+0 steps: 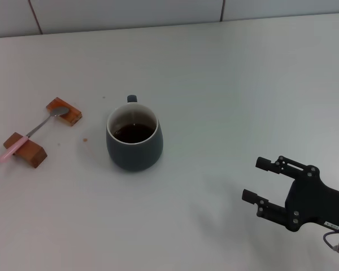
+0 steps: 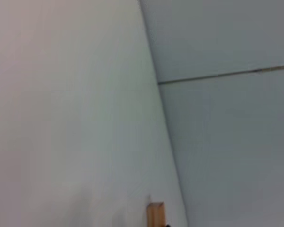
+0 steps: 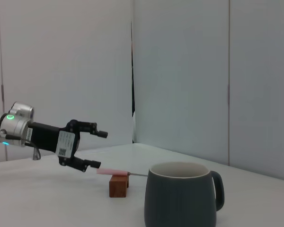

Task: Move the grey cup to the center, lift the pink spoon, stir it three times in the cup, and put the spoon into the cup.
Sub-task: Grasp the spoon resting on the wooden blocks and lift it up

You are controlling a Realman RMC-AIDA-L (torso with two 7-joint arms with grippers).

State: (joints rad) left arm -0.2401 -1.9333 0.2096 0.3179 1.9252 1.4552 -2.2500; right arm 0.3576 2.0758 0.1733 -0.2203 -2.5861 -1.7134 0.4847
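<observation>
The grey cup (image 1: 134, 138) stands upright on the white table, left of the middle, with dark liquid inside and its handle facing the far side. It also shows in the right wrist view (image 3: 180, 198). The pink spoon (image 1: 37, 129) lies across two wooden blocks at the far left, with its pink handle toward the front. My right gripper (image 1: 255, 179) is open and empty at the front right, well clear of the cup. My left gripper (image 3: 98, 149) is outside the head view. In the right wrist view it is open, just beyond the tip of the spoon's pink handle (image 3: 111, 171).
The spoon's bowl rests on one brown wooden block (image 1: 64, 110) and its handle on the other (image 1: 26, 149). One block shows in the left wrist view (image 2: 155, 215) and in the right wrist view (image 3: 118, 185). A tiled wall (image 1: 158, 11) runs along the table's far edge.
</observation>
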